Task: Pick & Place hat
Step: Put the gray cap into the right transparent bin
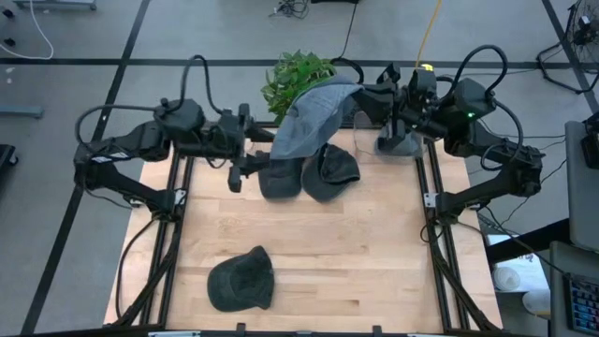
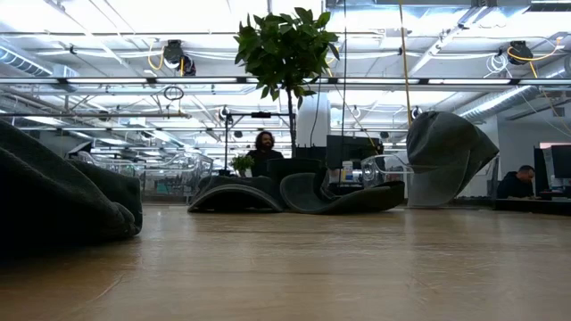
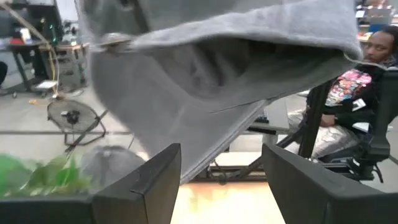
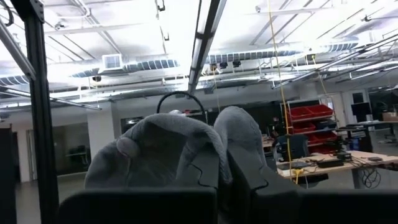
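- We note the wooden table (image 1: pixel 374 262), a potted plant (image 1: pixel 298 75) at its far edge.
- Grey hat (image 1: pixel 314 117) hangs lifted over the far middle, bunched in our right gripper (image 1: pixel 367 101), jaws clamped on its fabric, likely to carry it.
- Two dark hats (image 1: pixel 309 176) rest beneath; another dark hat (image 1: pixel 241 279) lies near the front.
- Left gripper (image 1: pixel 255 168): jaws wide, empty, beside the pile.

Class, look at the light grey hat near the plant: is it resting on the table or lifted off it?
Lifted. The light grey fabric hat hangs draped in the air from the right gripper, above the two dark hats on the wooden table.
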`<state>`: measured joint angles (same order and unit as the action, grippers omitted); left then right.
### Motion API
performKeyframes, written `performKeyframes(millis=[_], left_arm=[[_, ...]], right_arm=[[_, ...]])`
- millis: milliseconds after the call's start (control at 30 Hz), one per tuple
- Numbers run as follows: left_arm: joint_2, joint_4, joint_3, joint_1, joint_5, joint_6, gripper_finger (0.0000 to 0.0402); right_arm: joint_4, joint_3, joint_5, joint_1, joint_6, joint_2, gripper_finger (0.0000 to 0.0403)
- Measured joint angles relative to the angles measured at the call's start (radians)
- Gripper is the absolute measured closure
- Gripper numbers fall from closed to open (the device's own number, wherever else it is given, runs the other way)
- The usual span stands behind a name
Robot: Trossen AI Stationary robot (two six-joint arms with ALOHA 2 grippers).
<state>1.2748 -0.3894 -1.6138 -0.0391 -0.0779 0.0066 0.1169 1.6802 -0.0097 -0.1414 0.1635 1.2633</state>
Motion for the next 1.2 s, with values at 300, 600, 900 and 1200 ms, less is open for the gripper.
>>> performKeyframes(millis=[300, 600, 900, 1200], left_arm=[[0.074, 0.118, 0.0, 0.023, 0.079, 0.023, 0.0167], [0.116, 0.227, 0.0, 0.023, 0.052, 0.019, 0.0179], [0.115, 0.22, 0.0, 0.015, -0.007, -0.034, 0.0352], [0.056, 0.203, 0.0, 0.006, -0.089, -0.087, 0.0392]], right_arm=[[0.004, 0.0, -0.022, -0.003, 0.0, 0.0, 0.0403], [0.006, 0.0, -0.026, -0.003, 0.0, 0.0, 0.0403], [-0.008, 0.0, -0.047, -0.001, 0.007, -0.001, 0.0403], [-0.048, 0.0, -0.056, 0.006, 0.007, -0.006, 0.039]])
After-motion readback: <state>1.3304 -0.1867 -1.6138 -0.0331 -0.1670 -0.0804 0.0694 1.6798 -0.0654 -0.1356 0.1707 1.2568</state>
